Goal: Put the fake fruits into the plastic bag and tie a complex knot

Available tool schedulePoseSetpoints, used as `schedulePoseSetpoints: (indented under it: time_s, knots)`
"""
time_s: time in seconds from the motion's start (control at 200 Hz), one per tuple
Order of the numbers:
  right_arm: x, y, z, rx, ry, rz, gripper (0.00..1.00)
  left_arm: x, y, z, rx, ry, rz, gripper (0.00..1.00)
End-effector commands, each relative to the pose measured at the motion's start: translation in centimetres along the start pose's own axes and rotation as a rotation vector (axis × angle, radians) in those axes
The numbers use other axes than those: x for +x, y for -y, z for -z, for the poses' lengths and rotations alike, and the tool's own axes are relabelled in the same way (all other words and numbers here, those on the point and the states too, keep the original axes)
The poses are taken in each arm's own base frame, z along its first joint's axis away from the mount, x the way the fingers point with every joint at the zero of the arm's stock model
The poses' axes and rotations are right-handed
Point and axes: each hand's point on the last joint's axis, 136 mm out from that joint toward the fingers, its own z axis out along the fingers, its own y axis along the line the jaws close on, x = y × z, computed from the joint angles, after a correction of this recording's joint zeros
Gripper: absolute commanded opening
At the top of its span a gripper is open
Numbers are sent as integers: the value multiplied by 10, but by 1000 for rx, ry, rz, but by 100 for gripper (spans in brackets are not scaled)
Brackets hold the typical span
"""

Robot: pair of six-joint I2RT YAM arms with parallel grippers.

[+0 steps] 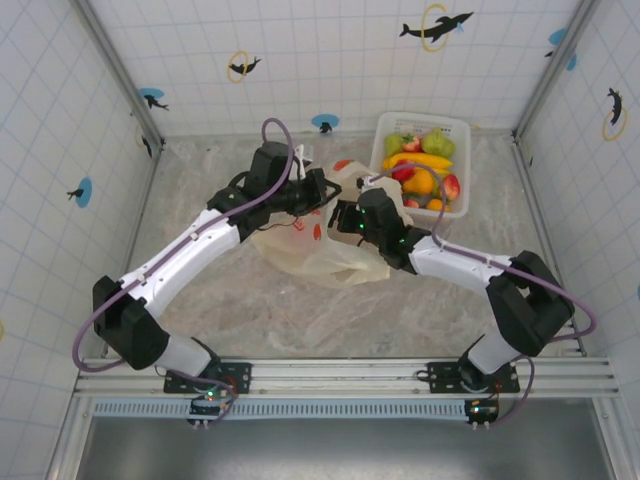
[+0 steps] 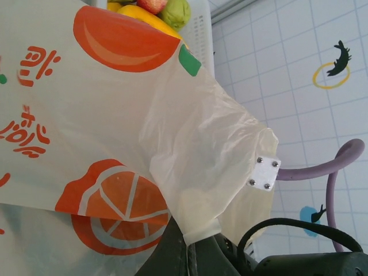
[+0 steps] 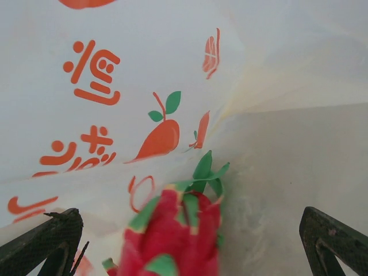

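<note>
The cream plastic bag point(image 1: 322, 256) with orange prints lies mid-table. My left gripper point(image 1: 318, 190) is shut on its rim, and the thin film point(image 2: 202, 172) rises bunched from the closed fingers point(image 2: 172, 253). My right gripper point(image 1: 341, 218) is at the bag's mouth, open wide, with both fingertips point(image 3: 46, 241) far apart. Between them, touching neither, is a blurred red fake fruit point(image 3: 172, 236) with green scales, seen against the bag's printed wall point(image 3: 115, 86). More fake fruits point(image 1: 424, 168), yellow, red, orange and green, fill the white basket point(image 1: 462, 128).
The basket stands at the back right, close behind the bag, and its perforated wall point(image 2: 199, 31) shows just past the held rim. Tiled walls close the marble table on three sides. A purple cable point(image 2: 333, 167) loops by the left wrist.
</note>
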Motion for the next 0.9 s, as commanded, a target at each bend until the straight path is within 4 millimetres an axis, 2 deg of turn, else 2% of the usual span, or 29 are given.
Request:
schedulePoseSetpoints:
  time_s: [0.0,0.215,0.325,0.455,0.515,0.686,0.896]
  knots:
    - [-18,-19,15,-45,18,15,100,-6,-7,3,-28,15,-12,0]
    - [-5,-24,40,-121,-70,21,85,-10,-26,9,-78,24,-17,0]
    - [3,-33,57,-178,-131,30,82,-9,-32,9,-95,15,-30,0]
    - [15,-58,81,-323,-224,13,83,-7,-37,7,-110,7,-41,0]
    - [19,-61,91,-329,-260,4,83,-7,-39,6,-115,2,-45,0]
    - [3,-79,126,-427,-221,-40,85,-8,-41,5,-120,3,-51,0]
    - [-34,-124,180,-647,-157,-25,84,-15,-41,7,-121,14,-63,0]
